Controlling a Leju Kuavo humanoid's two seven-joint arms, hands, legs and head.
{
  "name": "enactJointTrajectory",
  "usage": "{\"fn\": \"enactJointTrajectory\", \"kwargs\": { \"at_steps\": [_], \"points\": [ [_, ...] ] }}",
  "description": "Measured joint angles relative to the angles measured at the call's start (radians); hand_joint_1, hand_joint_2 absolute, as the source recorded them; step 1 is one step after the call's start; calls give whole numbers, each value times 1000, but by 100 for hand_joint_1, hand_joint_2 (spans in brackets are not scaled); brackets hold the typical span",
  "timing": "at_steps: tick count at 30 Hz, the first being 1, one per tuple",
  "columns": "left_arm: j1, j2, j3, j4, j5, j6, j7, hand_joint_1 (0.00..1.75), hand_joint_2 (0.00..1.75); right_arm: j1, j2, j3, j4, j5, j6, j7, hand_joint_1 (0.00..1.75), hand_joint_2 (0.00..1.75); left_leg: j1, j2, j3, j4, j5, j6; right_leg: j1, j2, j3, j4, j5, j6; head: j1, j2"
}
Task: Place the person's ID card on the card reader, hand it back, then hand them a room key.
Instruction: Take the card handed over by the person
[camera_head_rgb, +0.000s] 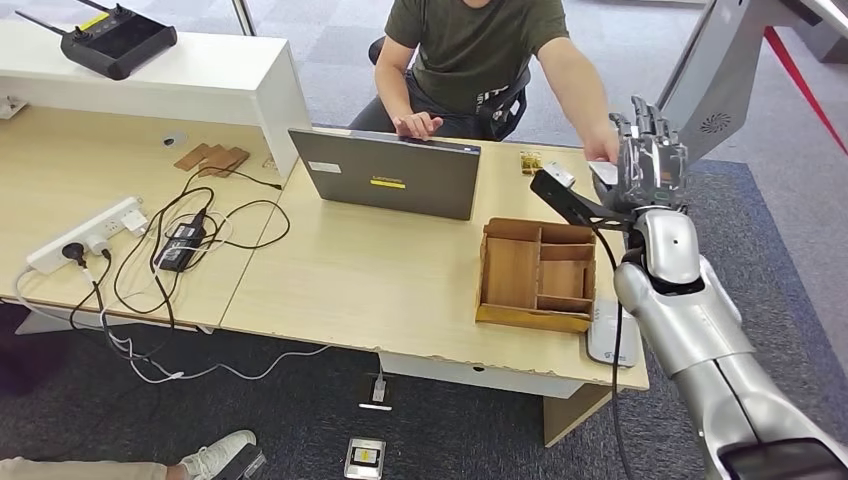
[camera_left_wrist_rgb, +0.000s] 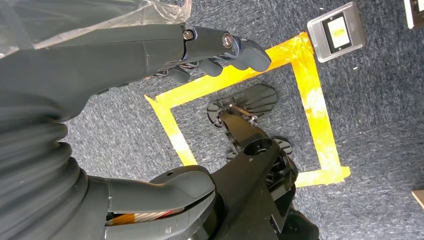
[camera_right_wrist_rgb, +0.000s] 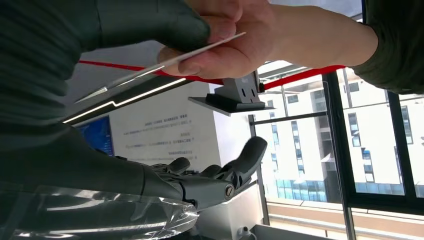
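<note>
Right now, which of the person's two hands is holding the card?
The person's hand reaching toward the robot's raised right hand pinches the card. Their other hand rests behind the laptop.

I can't read much here. The laptop (camera_head_rgb: 392, 170) lid carries a yellow label and a small white sticker; both have print on them, too small for me to make out. The person's dark trousers (camera_head_rgb: 490, 98) have white lettering near the chair, unreadable. The black remote (camera_head_rgb: 118, 38) on the far-left white counter has a yellow sticker, no legible text. The white reader (camera_head_rgb: 612, 340) at the near right table edge bears a small blue mark, unreadable. In the right wrist view a white wall panel (camera_right_wrist_rgb: 165, 135) shows several lines of dark print, too fine to read. The floor device (camera_left_wrist_rgb: 336, 31) has a white and yellow sticker, illegible.
</note>
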Motion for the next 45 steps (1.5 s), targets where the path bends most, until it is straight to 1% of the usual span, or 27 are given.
{"fn": "enactJointTrajectory", "kwargs": {
  "at_steps": [6,12,16,18,23,25,26,27,31,33,40,45],
  "points": [
    [1,0,-3,0,0,2,-1,0,175,-13,22,13,77,-4,-32,-17,175,175,0,0,0,0,0,0,0,0,0,0,0,0,0,0],
    [2,0,-6,0,0,2,-4,0,175,-14,34,23,119,-7,-60,-27,175,175,0,1,0,0,0,0,0,0,-1,0,0,0,0,0],
    [4,0,-6,0,6,6,-4,0,175,-15,39,23,144,-29,-88,-49,175,175,0,1,0,0,0,0,0,0,-1,0,0,0,0,0],
    [7,0,-6,0,9,10,-6,0,175,-15,40,21,154,-65,-120,-75,175,175,0,1,0,0,0,0,0,0,-1,0,0,0,0,0],
    [20,0,-6,0,20,27,-19,0,175,18,39,-12,152,-229,-238,-177,175,175,0,1,1,0,0,0,0,0,-1,-1,0,0,0,0],
    [28,0,-6,0,27,36,-24,0,175,55,33,-31,128,-282,-268,-190,175,175,0,1,1,1,0,0,0,0,-1,-1,0,0,0,0],
    [32,0,-6,0,32,42,-28,0,175,83,27,-41,103,-299,-274,-180,175,175,0,1,1,1,0,0,0,0,0,-1,0,0,0,0],
    [38,0,-6,0,38,49,-32,0,175,116,19,-50,68,-308,-273,-160,175,175,1,1,1,1,-1,0,0,0,0,-1,0,0,0,0],
    [64,3,-5,1,58,68,-54,0,175,271,-18,-76,-123,-298,-237,-40,175,175,1,1,1,0,-2,-1,0,1,-1,-1,0,0,0,0],
    [74,5,-4,1,65,74,-66,0,175,340,-39,-92,-213,-282,-233,-8,175,175,1,2,2,0,-3,-1,1,2,-1,-2,-1,0,0,0],
    [107,9,4,1,86,89,-100,0,175,579,-103,-149,-454,-253,-242,25,175,175,1,2,2,0,-4,-1,1,2,0,-2,-2,-1,0,0],
    [123,12,11,1,101,98,-118,0,175,700,-135,-191,-541,-295,-276,39,175,175,1,2,2,0,-4,-1,1,2,0,-2,-2,-1,0,0]
  ]
}}
